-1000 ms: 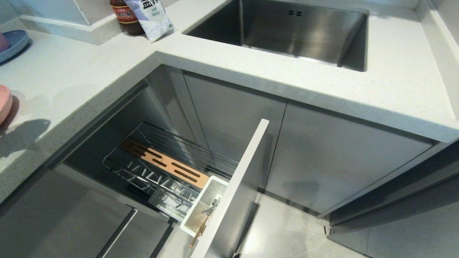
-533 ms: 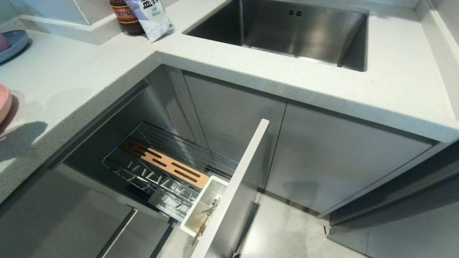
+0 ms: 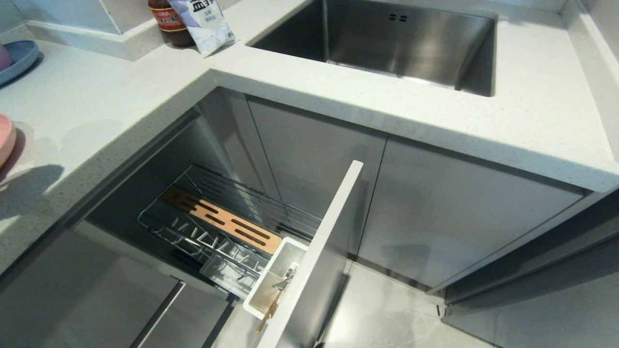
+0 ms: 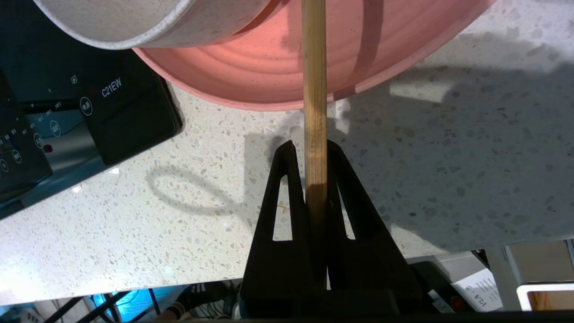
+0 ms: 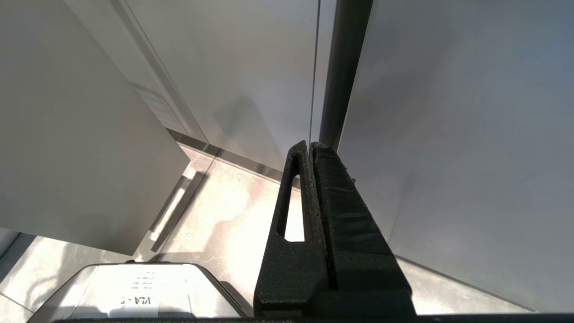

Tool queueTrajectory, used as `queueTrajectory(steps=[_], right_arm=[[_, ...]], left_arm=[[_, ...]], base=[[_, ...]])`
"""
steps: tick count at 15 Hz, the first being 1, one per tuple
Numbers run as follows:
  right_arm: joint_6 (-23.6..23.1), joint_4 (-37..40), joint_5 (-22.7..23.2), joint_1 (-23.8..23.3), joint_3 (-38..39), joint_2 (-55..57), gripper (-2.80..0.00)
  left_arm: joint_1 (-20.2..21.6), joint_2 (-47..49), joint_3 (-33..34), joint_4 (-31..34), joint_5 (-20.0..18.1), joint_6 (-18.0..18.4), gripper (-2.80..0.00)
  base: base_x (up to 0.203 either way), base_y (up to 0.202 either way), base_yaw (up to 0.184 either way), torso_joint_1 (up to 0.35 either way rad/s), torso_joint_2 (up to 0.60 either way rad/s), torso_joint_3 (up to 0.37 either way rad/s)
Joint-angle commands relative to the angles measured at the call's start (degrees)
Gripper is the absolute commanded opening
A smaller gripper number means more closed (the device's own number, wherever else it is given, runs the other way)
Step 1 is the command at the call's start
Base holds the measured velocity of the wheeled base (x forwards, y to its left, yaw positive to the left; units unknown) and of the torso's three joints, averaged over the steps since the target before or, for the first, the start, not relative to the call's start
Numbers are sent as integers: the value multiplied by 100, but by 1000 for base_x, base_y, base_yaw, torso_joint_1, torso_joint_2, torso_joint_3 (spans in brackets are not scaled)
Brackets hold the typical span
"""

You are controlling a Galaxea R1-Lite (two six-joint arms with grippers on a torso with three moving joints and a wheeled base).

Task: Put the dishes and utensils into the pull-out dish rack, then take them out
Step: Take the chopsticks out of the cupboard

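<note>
only the left wrist view shows the left gripper (image 4: 309, 148) clamped on a thin light wooden chopstick (image 4: 314, 89) over the large flat pink plate (image 4: 278, 67); the head view shows the chrome wire pull-out dish rack (image 3: 227, 227) open, and the right wrist view shows the right gripper (image 5: 310, 146) closed empty near grey cabinet doors (image 5: 448, 112).

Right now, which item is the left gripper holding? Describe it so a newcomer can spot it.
On the speckled countertop, beside the pink plate, the left gripper is shut on a wooden chopstick. It is the only thin, straight, light wood stick there, reaching over the plate's rim.
</note>
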Motion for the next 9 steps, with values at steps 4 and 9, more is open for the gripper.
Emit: queueTrajectory(steps=[4, 9], right_arm=[[-4, -2, 0, 0, 9, -13, -280], [-4, -2, 0, 0, 5, -13, -280]], left_arm=[[2, -3, 31, -9, 19, 9, 0], [2, -72, 5, -56, 27, 9, 0]], base=[[0, 0, 0, 0, 0, 0], [0, 0, 0, 0, 0, 0]])
